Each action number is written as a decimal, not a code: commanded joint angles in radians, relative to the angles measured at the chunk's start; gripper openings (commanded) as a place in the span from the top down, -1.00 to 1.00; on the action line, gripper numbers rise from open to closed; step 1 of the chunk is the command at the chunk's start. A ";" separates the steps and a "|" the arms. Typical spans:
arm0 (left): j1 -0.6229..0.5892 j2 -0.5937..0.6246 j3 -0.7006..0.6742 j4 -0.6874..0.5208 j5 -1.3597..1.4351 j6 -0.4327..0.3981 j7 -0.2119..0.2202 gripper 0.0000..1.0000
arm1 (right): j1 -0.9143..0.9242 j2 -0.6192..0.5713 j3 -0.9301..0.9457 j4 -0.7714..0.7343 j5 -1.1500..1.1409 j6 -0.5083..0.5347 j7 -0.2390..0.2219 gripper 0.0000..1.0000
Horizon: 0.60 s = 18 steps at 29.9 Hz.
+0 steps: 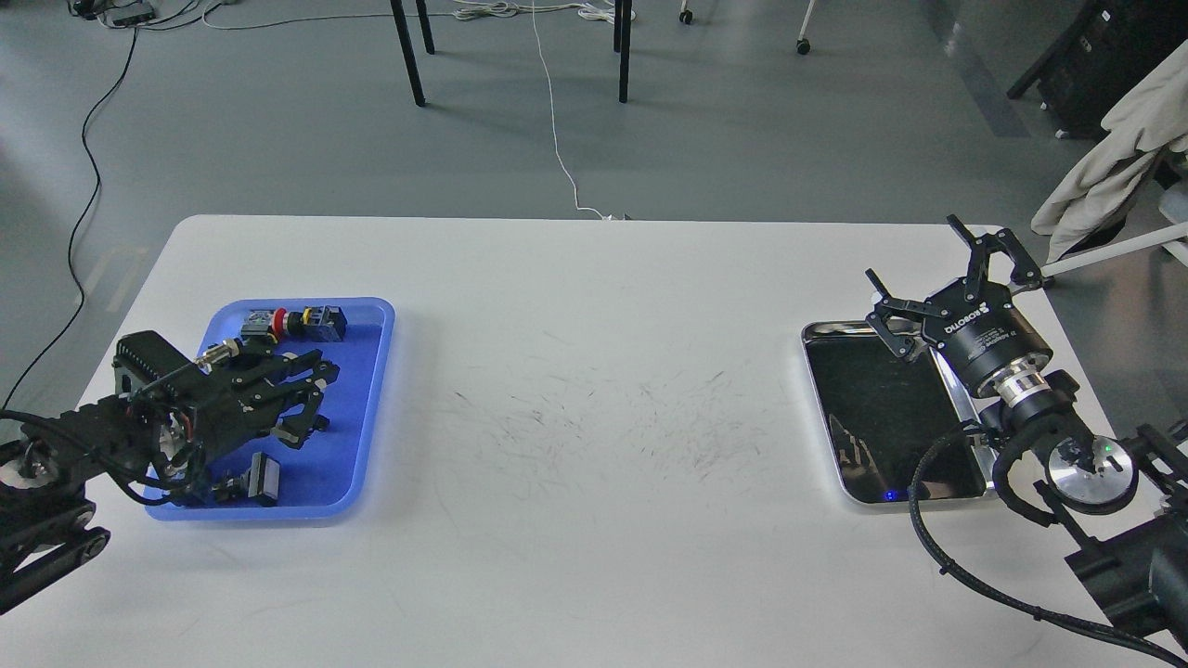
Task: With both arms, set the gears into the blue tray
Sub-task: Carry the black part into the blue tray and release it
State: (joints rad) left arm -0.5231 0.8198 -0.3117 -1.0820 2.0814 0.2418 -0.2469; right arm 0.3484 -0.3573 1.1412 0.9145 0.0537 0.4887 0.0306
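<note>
**Our left claw hangs over the blue tray**

We are looking down at a white table [594,390]. It has many thin dark scratch marks in the middle.

Our left gripper [311,399] is over the blue tray [371,371], which sits on the left side of the table. The claw lies almost flat and points to the right. Its black fingers [306,369] are bunched together, and we cannot tell if they are shut or a little apart. We cannot tell if they hold anything. The left arm [83,445] comes in from the left edge and covers a big part of the tray.

In the tray we can see a red push-button switch [295,321] near the far rim. A dark switch block [255,481] lies near the front rim. The claw hides the middle of the tray, so we cannot see a gear there. We cannot see any gear on the table either.

Our right gripper [942,278] is up at the far right of the table. Its two fingers are spread wide apart with nothing between them. One finger is above the far corner of the steel tray [840,482], and the other points off toward the table edge. The steel tray is shiny with a dark bottom, and a small blue light glints near its front rim. The right arm [1030,399] runs down to the bottom right corner.

The two trays are well apart, one on each side of the table.
</note>
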 commanded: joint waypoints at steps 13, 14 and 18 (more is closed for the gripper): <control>0.000 -0.087 0.005 0.129 -0.023 -0.001 -0.020 0.53 | 0.000 -0.012 -0.001 -0.002 -0.002 0.000 0.000 -0.92; 0.000 -0.087 0.005 0.129 -0.024 -0.001 -0.020 0.45 | 0.000 -0.012 -0.001 -0.003 -0.002 0.000 0.000 -0.92; 0.000 -0.087 0.005 0.129 -0.040 -0.001 -0.020 -0.10 | 0.000 -0.012 -0.001 -0.003 -0.002 0.000 0.000 -0.92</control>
State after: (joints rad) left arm -0.5230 0.7335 -0.3067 -0.9528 2.0553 0.2408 -0.2664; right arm 0.3482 -0.3698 1.1397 0.9114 0.0522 0.4886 0.0306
